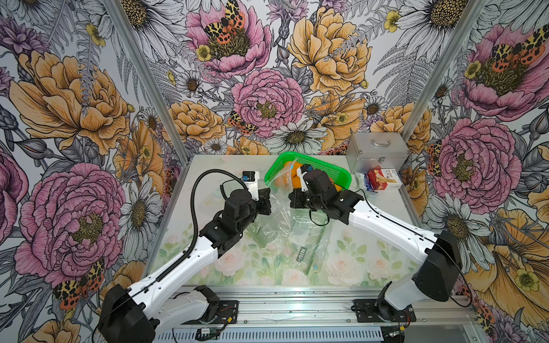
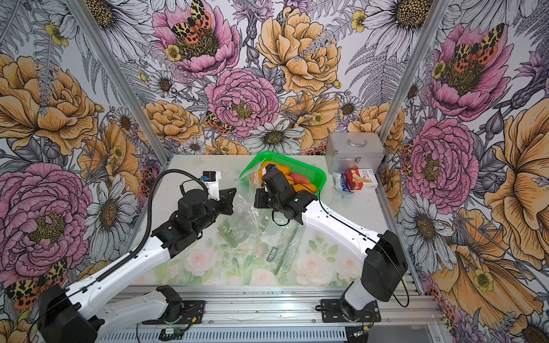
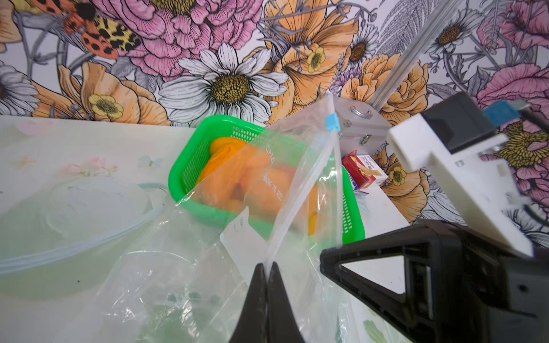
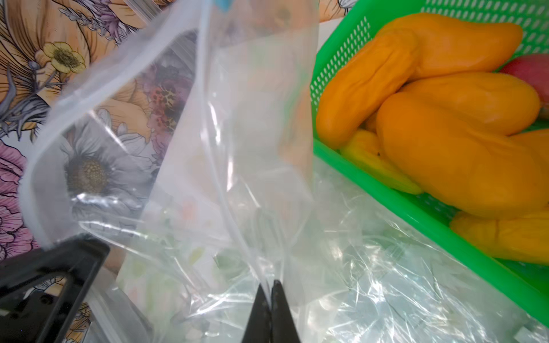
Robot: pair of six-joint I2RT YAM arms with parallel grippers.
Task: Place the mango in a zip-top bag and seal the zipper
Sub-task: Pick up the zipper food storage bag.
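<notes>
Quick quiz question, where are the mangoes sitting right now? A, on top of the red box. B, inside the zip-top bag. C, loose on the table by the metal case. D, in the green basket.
D: the orange mangoes lie piled in the green basket, while the clear zip-top bag held up beside it has no fruit inside.

Between left tool [image 1: 268, 205], right tool [image 1: 291, 198]: zip-top bag [image 1: 279, 215]; green basket [image 1: 297, 154] behind.
</notes>
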